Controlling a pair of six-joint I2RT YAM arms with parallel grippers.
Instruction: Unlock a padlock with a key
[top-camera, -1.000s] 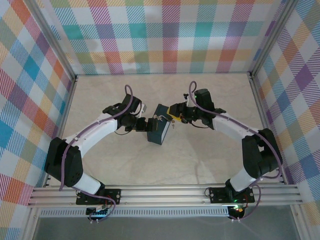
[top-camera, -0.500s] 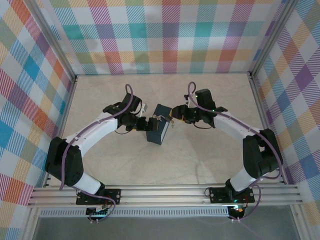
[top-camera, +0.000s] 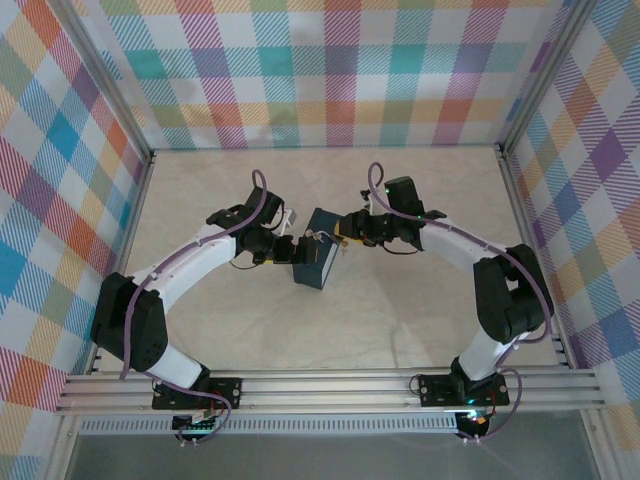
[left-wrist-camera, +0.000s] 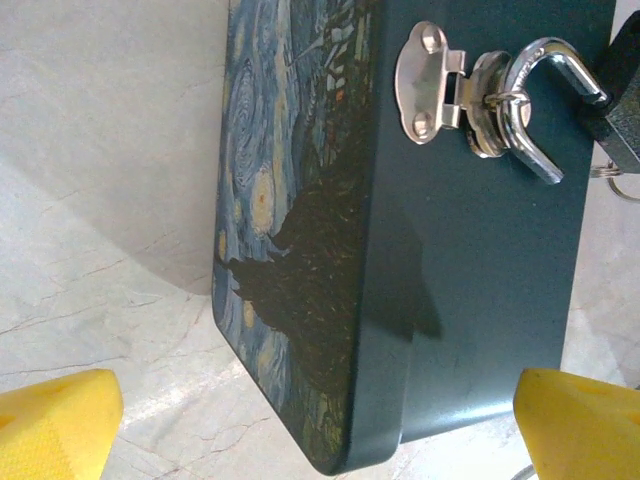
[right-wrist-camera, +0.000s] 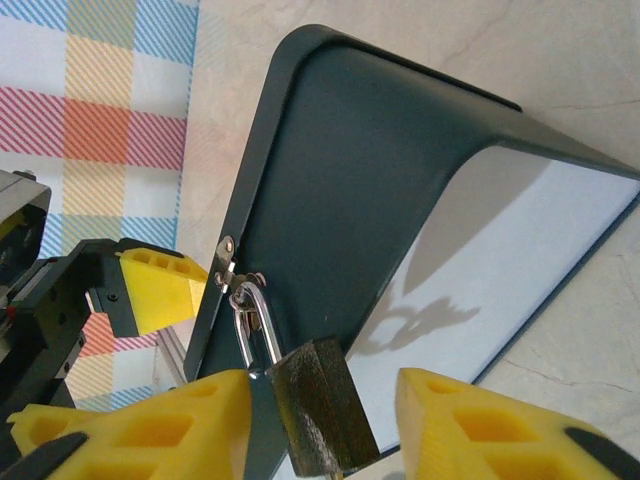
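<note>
the padlock (right-wrist-camera: 320, 405), a dark body on a silver shackle (right-wrist-camera: 250, 325), hung from the hasp (left-wrist-camera: 440, 80) on the edge of the dark-blue box (right-wrist-camera: 360, 200), near the middle of the surface (top-camera: 400, 320). the right end effector (right-wrist-camera: 325, 390) straddled the padlock body, its jaws apart, with a sliver of gap showing on one side, so it was not clamped on the body. the left end effector (left-wrist-camera: 315, 390) stood spread wide, with the box between its fingers and untouched.

the main risk was the box. nothing braced it, and it seemed to stand on a narrow side, so any push or tug through the padlock could have slid or toppled it. the padlock also hung loose, and one finger landing first would likely have swung or twisted it out of line. a key on a ring sat in the lock, hanging below the padlock body.
</note>
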